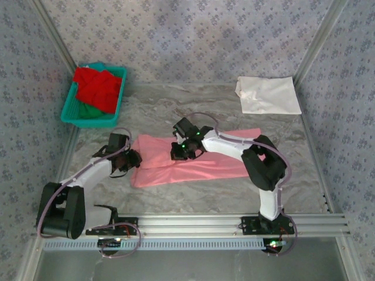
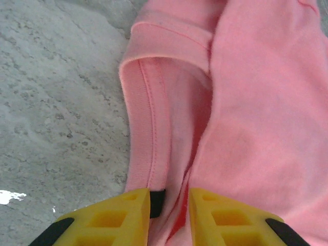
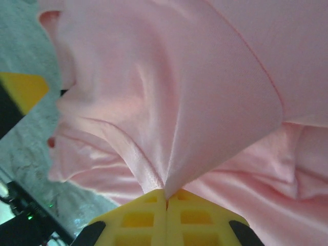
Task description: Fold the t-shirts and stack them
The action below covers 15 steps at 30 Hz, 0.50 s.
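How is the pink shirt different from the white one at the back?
The pink shirt lies spread wide across the middle of the table, rumpled and half-folded; the white shirt sits at the far right as a compact folded rectangle. Only the right jaws grip the pink shirt; nothing touches the white shirt. Both are plain cloth, resting on the table.

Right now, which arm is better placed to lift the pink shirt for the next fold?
Probably right: the right gripper is shut on a pinch of the pink shirt. The left gripper straddles its edge, a gap showing.
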Each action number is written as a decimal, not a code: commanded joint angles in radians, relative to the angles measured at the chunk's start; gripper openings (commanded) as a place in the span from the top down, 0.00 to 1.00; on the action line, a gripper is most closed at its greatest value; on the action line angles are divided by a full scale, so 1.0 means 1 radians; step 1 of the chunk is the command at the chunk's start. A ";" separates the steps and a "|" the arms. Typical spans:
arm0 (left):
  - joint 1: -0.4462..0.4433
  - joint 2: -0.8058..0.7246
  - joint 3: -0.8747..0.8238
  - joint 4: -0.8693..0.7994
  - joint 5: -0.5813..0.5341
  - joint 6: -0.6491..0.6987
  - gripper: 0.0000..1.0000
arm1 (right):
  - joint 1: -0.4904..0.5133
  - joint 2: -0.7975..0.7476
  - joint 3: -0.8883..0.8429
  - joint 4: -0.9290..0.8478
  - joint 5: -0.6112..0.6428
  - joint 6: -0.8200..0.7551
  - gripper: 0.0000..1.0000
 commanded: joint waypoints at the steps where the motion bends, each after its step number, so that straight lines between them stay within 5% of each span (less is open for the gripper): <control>1: 0.009 -0.009 -0.007 -0.022 -0.014 0.022 0.74 | -0.014 -0.046 -0.039 -0.037 -0.021 0.017 0.99; 7: 0.014 -0.001 0.003 -0.026 -0.016 0.030 0.74 | -0.024 0.016 -0.094 -0.001 -0.029 0.028 0.96; 11: 0.014 0.009 0.024 -0.044 -0.009 0.037 0.74 | -0.021 0.064 -0.094 0.017 -0.016 0.021 0.72; 15: 0.013 -0.005 0.051 -0.053 0.016 0.033 0.75 | -0.022 0.072 -0.067 0.009 -0.022 0.004 0.68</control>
